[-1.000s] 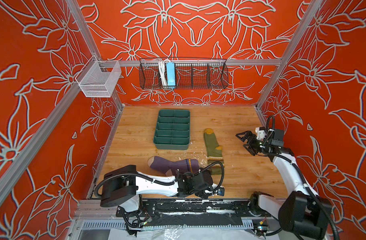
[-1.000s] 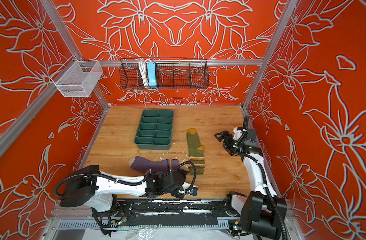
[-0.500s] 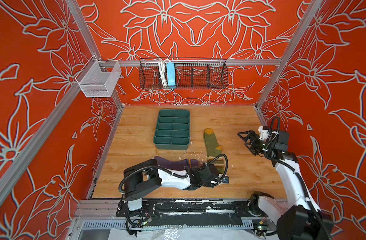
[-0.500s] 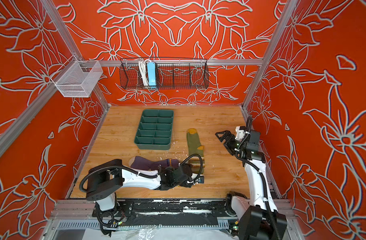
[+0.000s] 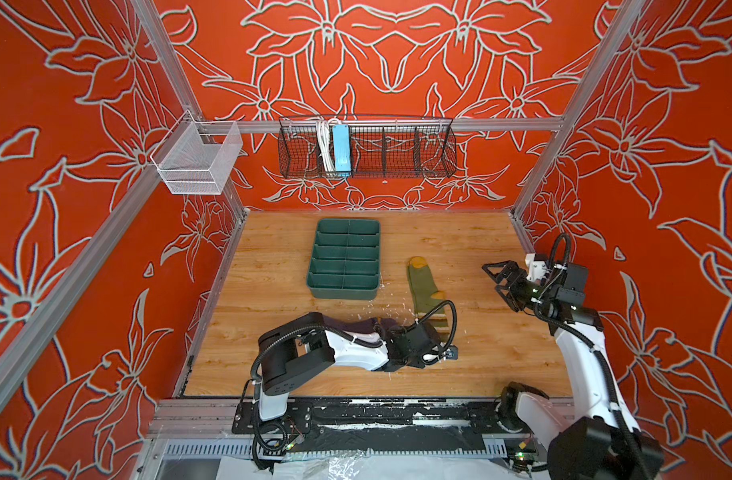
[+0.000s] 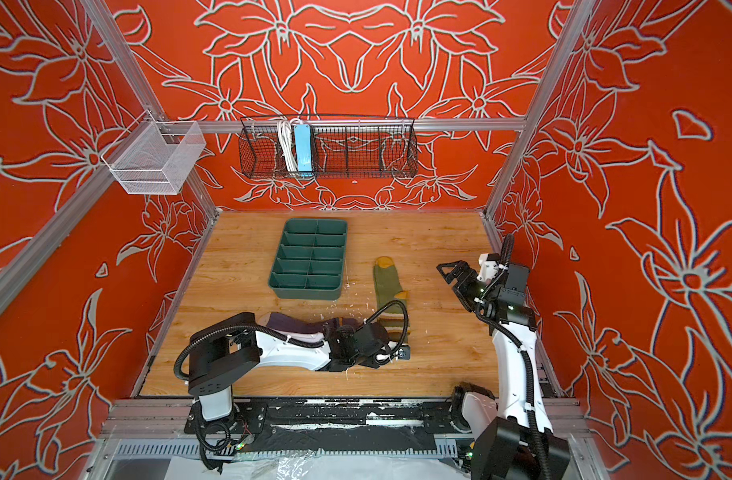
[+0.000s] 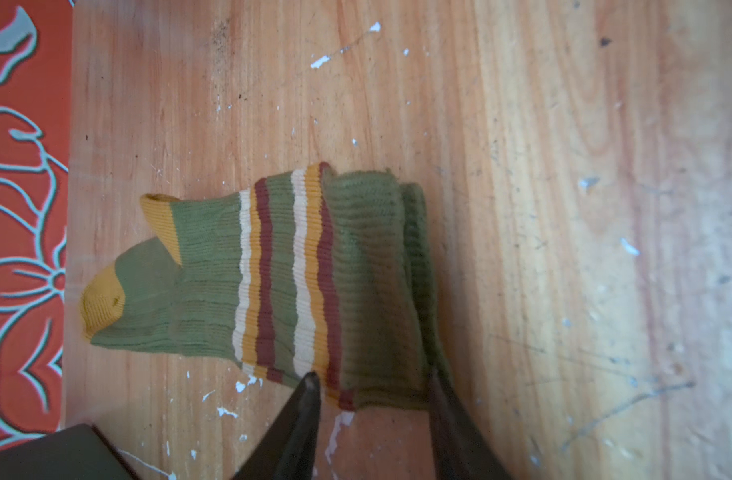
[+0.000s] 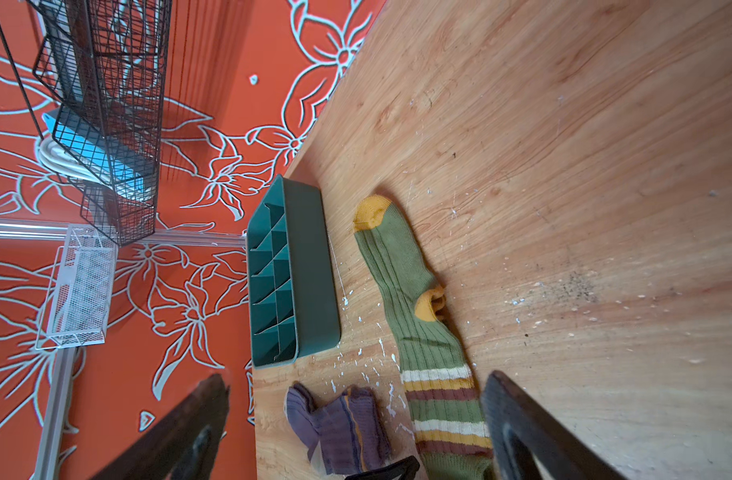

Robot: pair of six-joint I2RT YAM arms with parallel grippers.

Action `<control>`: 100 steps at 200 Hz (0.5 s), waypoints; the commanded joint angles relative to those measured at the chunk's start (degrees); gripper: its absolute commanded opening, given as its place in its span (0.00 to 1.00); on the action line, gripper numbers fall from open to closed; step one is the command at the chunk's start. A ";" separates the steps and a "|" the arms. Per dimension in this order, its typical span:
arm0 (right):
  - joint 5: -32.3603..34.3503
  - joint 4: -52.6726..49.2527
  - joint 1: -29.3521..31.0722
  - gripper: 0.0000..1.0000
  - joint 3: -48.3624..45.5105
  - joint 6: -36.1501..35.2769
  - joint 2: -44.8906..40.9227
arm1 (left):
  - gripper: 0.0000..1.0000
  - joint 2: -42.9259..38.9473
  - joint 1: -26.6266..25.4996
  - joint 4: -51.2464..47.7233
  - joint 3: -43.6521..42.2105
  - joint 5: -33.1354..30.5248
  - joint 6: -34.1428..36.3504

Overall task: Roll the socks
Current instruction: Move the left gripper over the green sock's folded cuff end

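The left end effector (image 7: pixel 372 380) lies low over the front of the table (image 5: pixel 272 257), reaching rightward. Its fingers (image 7: pixel 302 419) stand partly apart on either side of the green sock's folded cuff. Whether they pinch the fabric I cannot tell.

High on the left wall hangs a white mesh basket (image 5: pixel 198 158), and a black wire basket (image 5: pixel 397 149) hangs on the back wall. The purple sock (image 5: pixel 356 326) lies bunched near the front of the table, partly hidden under the left arm in both top views. In the right wrist view it (image 8: pixel 339 424) sits just beside the green sock's cuff, with a strip of bare wood between them. Behind it stands the dark green tray (image 5: pixel 341 293).

Right of the tray, the green sock (image 5: pixel 422 282) lies flat and lengthwise. Its mustard toe points to the back wall, its heel is on the right edge, and its striped cuff points to the front. In the left wrist view the cuff end (image 7: pixel 368 270) is doubled over on itself.

Well to the right, the right end effector (image 5: pixel 493 277) hangs in the air with its jaws spread wide and nothing between them.
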 commanded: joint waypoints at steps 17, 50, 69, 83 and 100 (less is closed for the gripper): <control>-0.60 -0.82 -0.81 0.98 2.87 -0.51 -0.67 | 0.50 1.32 -1.20 -4.69 0.61 3.14 -0.75; -0.36 -1.48 -0.90 0.98 3.21 -0.79 -0.92 | 0.52 -1.37 -1.29 -6.69 0.53 5.54 -2.37; -0.42 -1.48 -0.93 0.98 3.28 -0.52 -1.18 | 0.52 -2.15 -1.40 -7.64 0.54 7.06 -3.43; -0.35 -1.70 -0.94 0.98 3.50 -0.53 -1.44 | 0.52 -2.44 -1.40 -8.41 0.53 7.89 -4.32; -0.17 -2.47 -1.05 0.98 3.89 -0.94 -1.71 | 0.52 -3.29 -1.40 -9.27 0.29 9.41 -5.46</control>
